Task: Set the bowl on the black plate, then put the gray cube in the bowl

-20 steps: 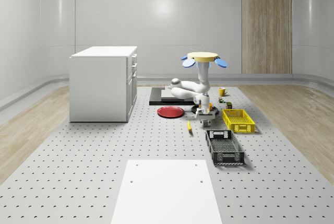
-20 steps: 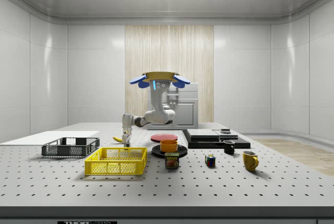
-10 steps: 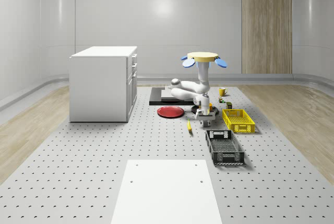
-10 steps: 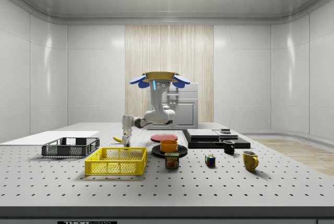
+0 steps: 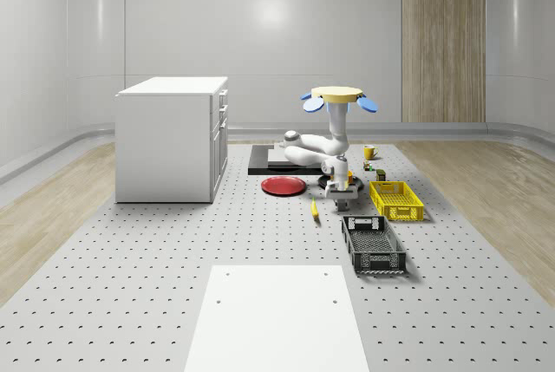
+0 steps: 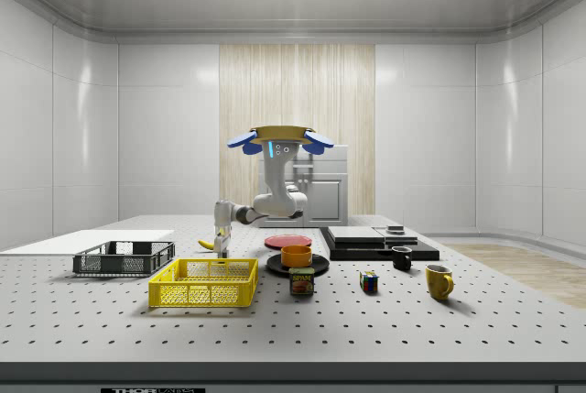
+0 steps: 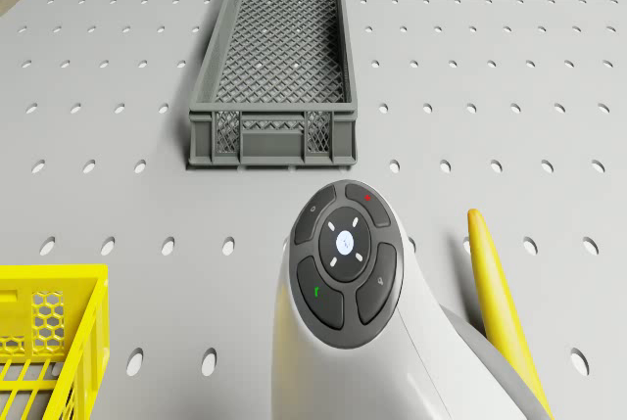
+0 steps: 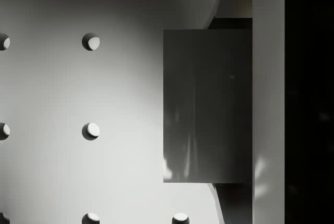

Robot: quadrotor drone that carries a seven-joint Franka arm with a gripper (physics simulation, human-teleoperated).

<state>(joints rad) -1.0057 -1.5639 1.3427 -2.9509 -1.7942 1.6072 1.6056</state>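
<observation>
The orange bowl [image 6: 296, 255] sits on the black plate [image 6: 316, 267] near the table's middle. In the wrist view a gray part of the gripper shows over the perforated table. My drone [image 5: 338, 94] hovers above the plate area, also seen in the side view as the drone [image 6: 279, 139]. Its arm reaches down toward the dark crate's side. My gripper [image 5: 341, 203] hangs low over the table, between the banana and the yellow basket. In the side view the gripper [image 6: 221, 248] points straight down, left of the bowl.
A banana [image 7: 500, 293] lies beside the arm's wrist [image 7: 348, 273]. The dark crate [image 7: 274, 48] and yellow basket [image 5: 396, 200] flank the gripper. A red plate [image 5: 284, 186], white cabinet [image 5: 172, 138], can [image 6: 302, 281], puzzle cube [image 6: 369, 282] and yellow mug [image 6: 439, 281] stand around.
</observation>
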